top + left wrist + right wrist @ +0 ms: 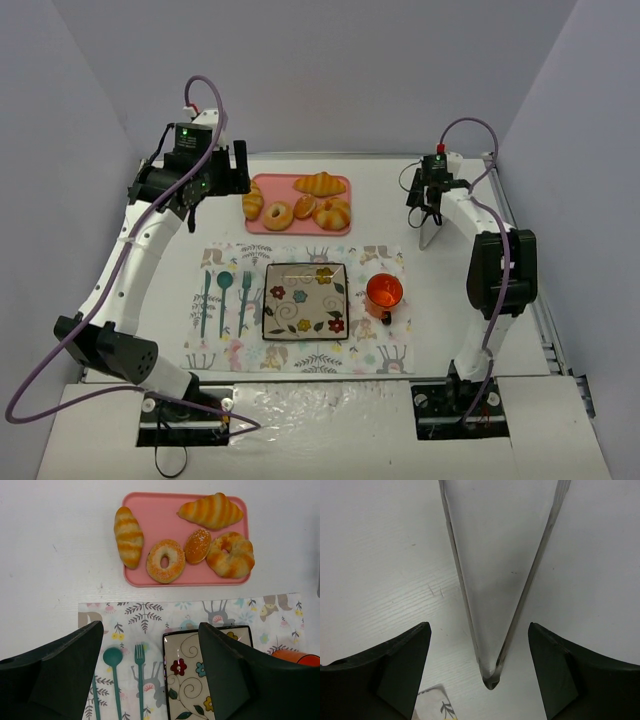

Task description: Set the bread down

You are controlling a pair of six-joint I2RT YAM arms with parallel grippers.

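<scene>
White wooden tabletop, seen from above and from both wrist cameras. At its near middle I see a wide rectangular placemat printed with leaves and animals. Just beyond the mat's far edge, with a strip of bare table between them, sits a pink rectangular plastic tray of pastries.

The left gripper hovers near the tray's left end, looking down on the tray and mat. Its dark fingers are spread wide with nothing between them. The right gripper hangs over the table's right side, its fingers also parted. Below it, a pale V-shaped pair of tongs lies flat (its tip sits between the fingers, well apart from both).

On the mat are a square ceramic plate with flowers and swirls in the middle, a glossy orange cup to its right, and three teal utensils to its left.

The bread, a small glossy golden-orange oval roll, lies in the tray. It is tucked between a sugared ring doughnut and a lobed golden bun.
</scene>
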